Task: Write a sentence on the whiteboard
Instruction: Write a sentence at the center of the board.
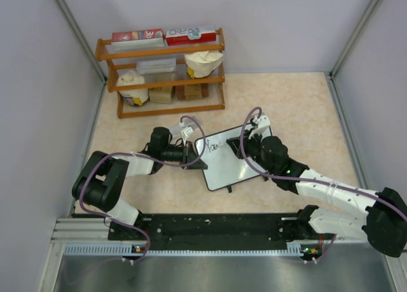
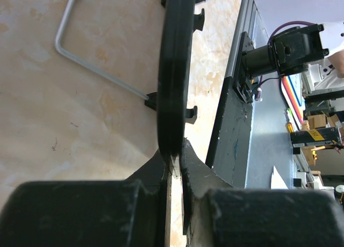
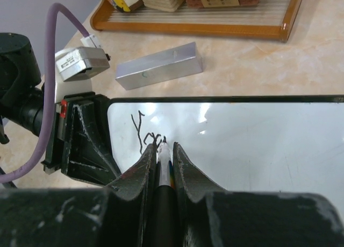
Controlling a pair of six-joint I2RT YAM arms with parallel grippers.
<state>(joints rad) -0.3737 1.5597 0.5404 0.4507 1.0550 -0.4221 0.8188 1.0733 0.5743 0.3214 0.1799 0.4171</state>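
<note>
Whiteboard (image 1: 236,163) centre frame. Left gripper (image 1: 193,154) clenched on its left edge, steadying. Right gripper (image 3: 163,149) grasping marker (image 3: 163,160), tip at end of written letters, board's upper left. Step: writing first word. Next: rightward strokes, light even pressure.

You face pale lilac wall panels (image 1: 267,25) on three sides, metal corner posts (image 1: 76,31) between. Beige marbled tabletop (image 1: 299,107), evenly lit. Wooden rack (image 1: 162,50) at your far left, stocked with packets.
</note>
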